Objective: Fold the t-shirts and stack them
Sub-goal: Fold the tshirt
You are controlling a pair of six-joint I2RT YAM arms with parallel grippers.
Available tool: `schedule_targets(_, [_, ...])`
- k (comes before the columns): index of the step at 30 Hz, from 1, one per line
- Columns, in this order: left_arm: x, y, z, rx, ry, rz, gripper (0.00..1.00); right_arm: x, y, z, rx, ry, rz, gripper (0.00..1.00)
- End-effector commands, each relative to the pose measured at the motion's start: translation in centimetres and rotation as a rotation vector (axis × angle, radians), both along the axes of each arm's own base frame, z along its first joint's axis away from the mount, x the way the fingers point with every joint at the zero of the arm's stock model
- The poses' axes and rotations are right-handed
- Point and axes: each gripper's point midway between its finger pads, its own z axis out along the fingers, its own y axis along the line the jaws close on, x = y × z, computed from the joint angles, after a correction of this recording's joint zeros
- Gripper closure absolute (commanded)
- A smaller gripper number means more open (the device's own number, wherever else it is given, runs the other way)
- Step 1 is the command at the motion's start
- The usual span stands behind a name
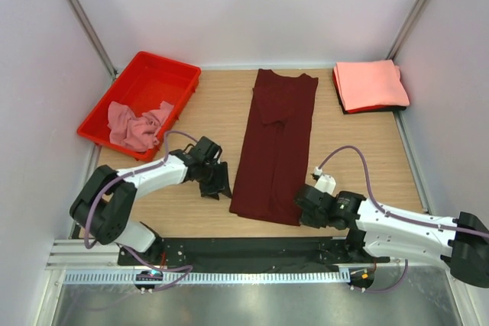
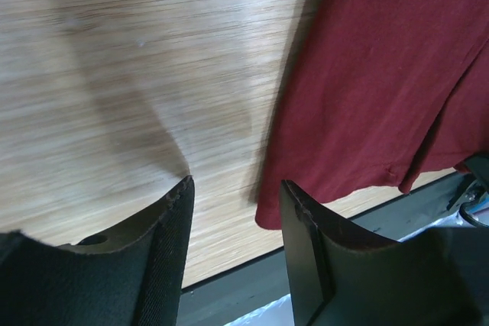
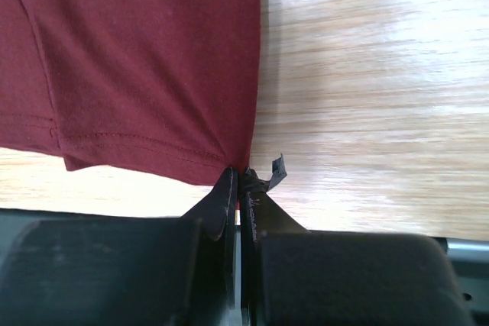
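Overhead view of the wooden table (image 1: 206,104), with both wrist views. The maroon t-shirt (image 1: 275,146) lies flat at the table's centre, folded lengthwise into a narrow strip that runs from 12 o'clock (collar end) to 6 o'clock (hem end).

The left gripper (image 1: 216,181) sits low at the strip's 8 o'clock side, just beside the long edge. In the left wrist view its jaws are spread. The near-left hem corner lies on the bare wood in the gap between the two fingers (image 2: 164,250), close to the one on the cloth side, and nothing is held.

The right gripper (image 1: 306,208) is at the strip's 5 o'clock corner. In the right wrist view its jaws are pressed together, pinching the very tip of the near-right hem corner. The stitched hem runs off towards 9 o'clock and the folded edge towards 12 o'clock.

At 10 o'clock stands a red tray (image 1: 145,74) holding a crumpled dusty-pink t-shirt (image 1: 134,127). At 2 o'clock, in the far-right corner, a folded salmon-pink t-shirt (image 1: 370,84) tops a neat stack, and a darker layer shows along its lower edge.
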Motion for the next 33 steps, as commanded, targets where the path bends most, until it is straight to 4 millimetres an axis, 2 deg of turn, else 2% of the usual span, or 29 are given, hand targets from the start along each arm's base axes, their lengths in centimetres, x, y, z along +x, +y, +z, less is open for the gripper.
schedule_targets(1, [0.3,-2.1,0.3,-0.093,-0.002,-0.032,0.51,0.0,-1.0,-0.1,-0.035,-0.005,-0.03,0.99])
schedule_targets(4, [-0.1,-2.3,-0.1,-0.091,0.014,-0.036,0.52,0.0,-1.0,-0.2,-0.04,-0.002,-0.033,0.99])
schedule_targets(8, [-1.4,-1.5,-1.5,-0.069,0.063,0.015,0.55,0.2,-0.5,0.0,-0.027,-0.007,-0.029,0.99])
schedule_targets(17, [-2.4,-2.0,-1.0,-0.094,0.048,-0.02,0.52,-0.2,-1.3,-0.5,-0.053,0.005,-0.022,0.99])
schedule_targets(28, [-3.6,-1.3,-2.8,-0.043,0.086,-0.024,0.56,-0.4,-2.0,0.1,-0.019,-0.021,-0.045,0.99])
schedule_targets(30, [-3.8,-1.5,-2.7,-0.05,0.087,-0.033,0.64,-0.3,-2.0,0.1,-0.012,-0.024,-0.047,0.99])
schedule_targets(32, [-3.9,-2.0,-2.5,-0.075,0.086,-0.043,0.76,-0.5,-2.0,-0.2,-0.011,-0.02,-0.039,0.99])
schedule_targets(33, [-3.8,-2.1,-2.5,-0.084,0.083,-0.044,0.86,-0.6,-2.0,-0.4,-0.01,-0.018,-0.038,0.99])
